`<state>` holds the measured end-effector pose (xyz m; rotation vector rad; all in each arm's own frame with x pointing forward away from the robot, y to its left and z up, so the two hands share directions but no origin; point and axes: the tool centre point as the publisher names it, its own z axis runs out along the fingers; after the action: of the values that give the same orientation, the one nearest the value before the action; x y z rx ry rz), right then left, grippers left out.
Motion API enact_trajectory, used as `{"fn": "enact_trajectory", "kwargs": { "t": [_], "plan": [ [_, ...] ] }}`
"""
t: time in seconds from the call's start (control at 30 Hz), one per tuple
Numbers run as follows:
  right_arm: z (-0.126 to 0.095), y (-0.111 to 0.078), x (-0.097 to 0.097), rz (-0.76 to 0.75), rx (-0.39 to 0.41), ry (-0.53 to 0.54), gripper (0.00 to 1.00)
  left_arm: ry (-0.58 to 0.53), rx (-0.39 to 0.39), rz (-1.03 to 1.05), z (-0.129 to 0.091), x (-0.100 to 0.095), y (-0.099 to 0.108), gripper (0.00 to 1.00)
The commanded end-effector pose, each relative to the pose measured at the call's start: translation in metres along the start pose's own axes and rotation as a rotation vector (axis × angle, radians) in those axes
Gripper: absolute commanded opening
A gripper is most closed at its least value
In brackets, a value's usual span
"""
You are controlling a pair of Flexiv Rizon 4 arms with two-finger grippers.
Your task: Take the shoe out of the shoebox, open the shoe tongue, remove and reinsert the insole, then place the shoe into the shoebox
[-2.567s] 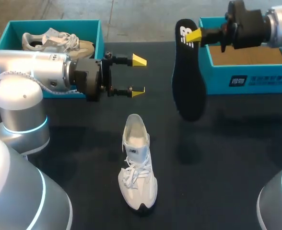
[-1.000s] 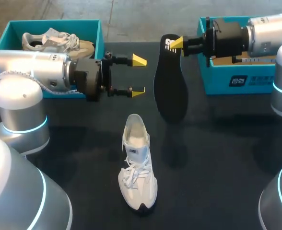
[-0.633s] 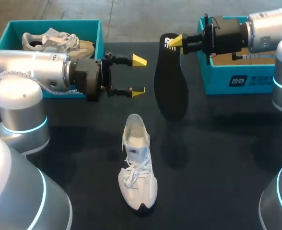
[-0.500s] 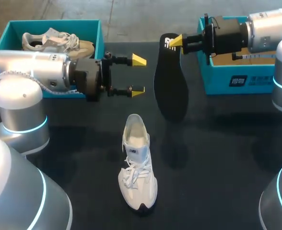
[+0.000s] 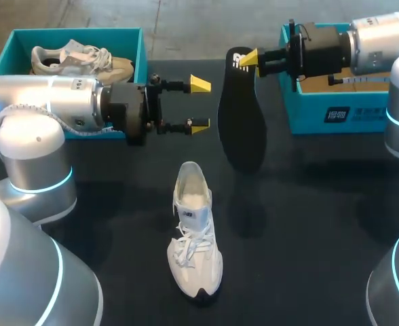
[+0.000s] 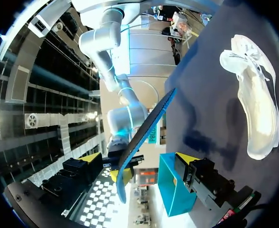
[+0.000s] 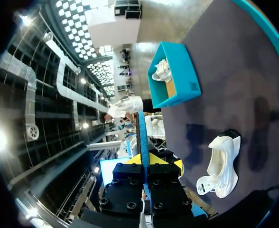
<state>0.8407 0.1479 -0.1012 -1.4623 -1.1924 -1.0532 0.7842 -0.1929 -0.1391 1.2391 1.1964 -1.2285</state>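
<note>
The white lace-up sneaker (image 5: 194, 231) stands upright on its sole near the middle of the black table (image 5: 321, 238), outside both boxes, heel opening toward the far edge and toe toward the robot. The black foam insole (image 5: 241, 115) is out of the sneaker: it hangs beyond and slightly to the right of the heel, well apart from it. The right gripper (image 5: 249, 58) is closed on the insole's upper end, one yellow fingertip on each face (the right wrist view shows the insole edge-on between the two fingers). The insole's broader end points down and appears to hang clear of the table, though contact cannot be confirmed from above. The left gripper (image 5: 199, 105) is level with the insole and just to its left, fingers spread apart and holding nothing, not touching the insole. In the left wrist view the insole lies ahead of these fingers, with the sneaker off to one side. The teal cardboard shoebox (image 5: 335, 112) sits at the far right under the right arm, its brown floor visible. A second teal shoebox (image 5: 143, 54) at the far left contains a beige-and-white sneaker (image 5: 77, 60).
</note>
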Motion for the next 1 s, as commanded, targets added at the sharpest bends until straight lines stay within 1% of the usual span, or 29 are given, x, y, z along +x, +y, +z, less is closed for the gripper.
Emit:
{"fn": "enact_trajectory", "kwargs": {
  "t": [0.03, 0.3, 0.53, 0.57, 0.67, 0.8, 0.97, 1.0],
  "plan": [
    [0.001, 0.0, 0.001, 0.002, 0.0, -0.005, 0.0, -0.01, -0.011, 0.005, 0.003, 0.0, 0.0, 1.0],
    [0.001, 0.0, 0.001, 0.002, 0.0, -0.005, 0.0, -0.033, 0.007, 0.022, 0.025, 0.002, 0.002, 1.0],
    [0.001, 0.0, 0.001, 0.002, 0.0, -0.005, 0.0, -0.055, 0.005, 0.035, 0.034, -0.002, 0.004, 1.0],
    [0.001, 0.0, 0.001, 0.002, 0.0, -0.005, 0.0, -0.06, 0.011, 0.035, 0.036, -0.003, 0.004, 0.98],
    [0.001, 0.0, 0.001, 0.002, 0.0, -0.005, 0.0, -0.063, 0.023, 0.04, 0.04, -0.005, 0.001, 0.85],
    [0.001, 0.0, 0.001, 0.002, 0.0, -0.005, 0.0, -0.056, 0.045, 0.047, 0.044, -0.007, -0.005, 0.79],
    [0.001, 0.0, 0.001, 0.002, 0.0, -0.005, 0.0, -0.051, 0.04, 0.056, 0.043, -0.008, -0.007, 0.64],
    [0.001, 0.0, 0.001, 0.002, 0.0, -0.005, 0.0, -0.05, 0.037, 0.058, 0.042, -0.008, -0.007, 0.55]
  ]
}}
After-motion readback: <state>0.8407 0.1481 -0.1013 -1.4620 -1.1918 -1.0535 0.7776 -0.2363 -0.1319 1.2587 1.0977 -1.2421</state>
